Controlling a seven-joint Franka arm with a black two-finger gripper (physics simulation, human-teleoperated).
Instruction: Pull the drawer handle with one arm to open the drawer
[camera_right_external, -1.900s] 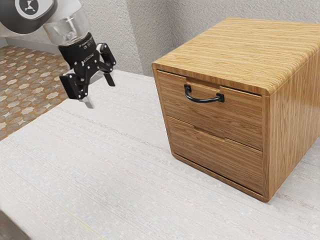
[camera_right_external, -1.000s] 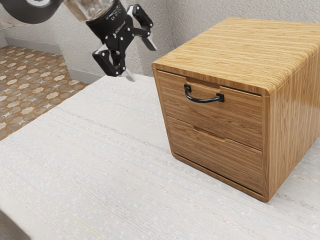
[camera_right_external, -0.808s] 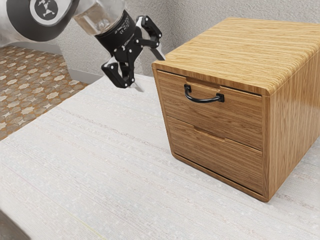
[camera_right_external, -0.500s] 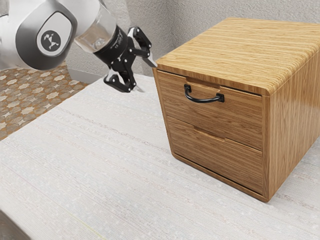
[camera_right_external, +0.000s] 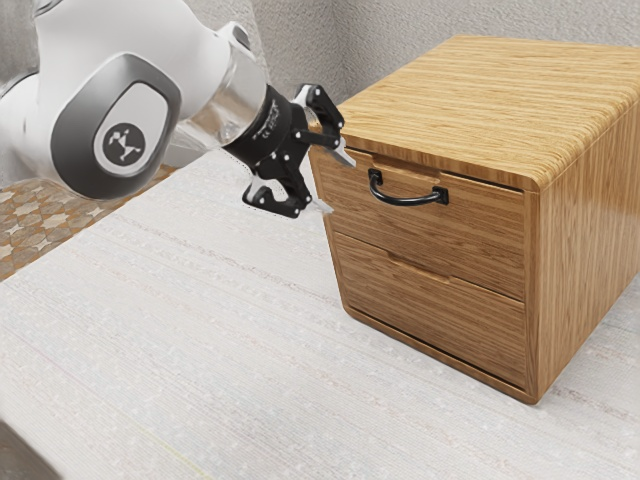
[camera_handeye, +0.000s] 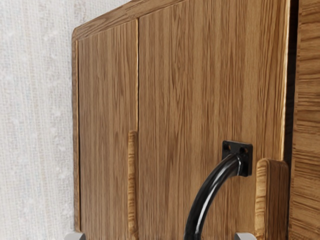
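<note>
A pale, streaked tabletop (camera_right_external: 200, 350) spreads across the foreground of the exterior view. Above it, from that view's left, comes the white arm (camera_right_external: 120, 110). Its black gripper (camera_right_external: 335, 186) hangs with fingers spread wide and nothing between them, at the front corner of a wooden two-drawer cabinet (camera_right_external: 480, 100). The upper drawer (camera_right_external: 480, 235) sits flush with the cabinet's front. Its black bow handle (camera_right_external: 405, 196) is just beside the gripper, not touched by it. The lower drawer (camera_right_external: 430, 300) has only a wooden lip. Behind lie patterned floor tiles (camera_right_external: 30, 225) and a grey wall (camera_right_external: 300, 40). The wrist view looks close onto the drawer fronts and adds detail: the handle (camera_handeye: 210, 195) curves up to a square screwed mounting plate (camera_handeye: 237, 157), beside a dark gap (camera_handeye: 292, 75) along the upper drawer's edge.
</note>
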